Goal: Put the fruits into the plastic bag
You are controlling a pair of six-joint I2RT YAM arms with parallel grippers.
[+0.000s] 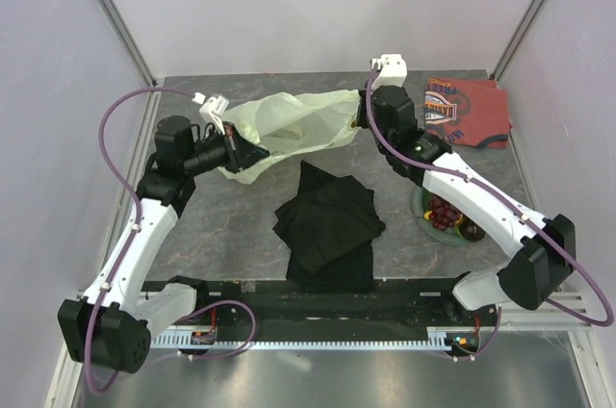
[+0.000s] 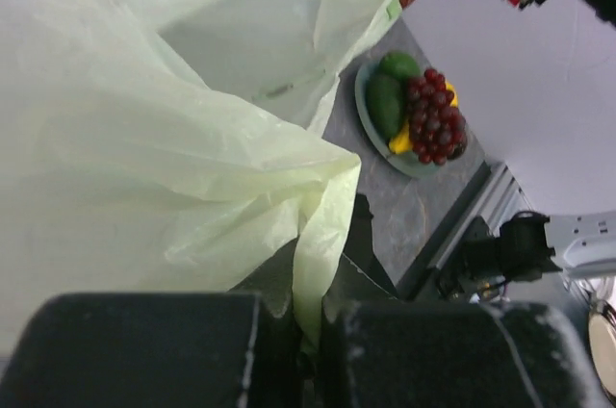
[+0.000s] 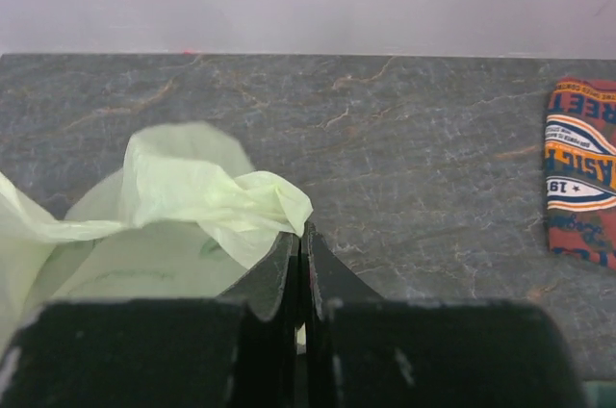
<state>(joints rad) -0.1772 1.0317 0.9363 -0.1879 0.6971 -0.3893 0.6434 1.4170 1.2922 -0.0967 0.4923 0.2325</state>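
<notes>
From above, the pale yellow-green translucent plastic bag (image 1: 289,124) lies stretched across the far middle of the grey stone-patterned desk (image 1: 221,216). The left tool (image 1: 234,150) is at the bag's left end and the right tool (image 1: 363,119) at its right end. A folded black cloth (image 1: 327,220) lies in the middle, nearer than the bag. A red-orange patterned cloth (image 1: 469,112) lies in the far right corner. The round grey-green plate (image 1: 423,227) sits near right, partly under the right arm, and a dark red grape bunch (image 1: 443,211) shows on it, well apart from the bag.

The left wrist view is mostly filled by the bag (image 2: 173,158). The left tool (image 2: 308,312) is closed narrow, with a fold of the film pinched between its black fingers (image 2: 144,350). Beyond the bag, the plate (image 2: 416,166) carries the fruits: green fruits (image 2: 385,100), the grape bunch (image 2: 433,114) and a yellow fruit (image 2: 399,141) touching one another.

In the right wrist view the right tool (image 3: 301,240) has its fingers (image 3: 269,278) pressed together on a crumpled edge of the bag (image 3: 202,187), which spreads to the left over the desk (image 3: 414,167). The patterned cloth (image 3: 582,172) lies at the right edge, apart from the bag.
</notes>
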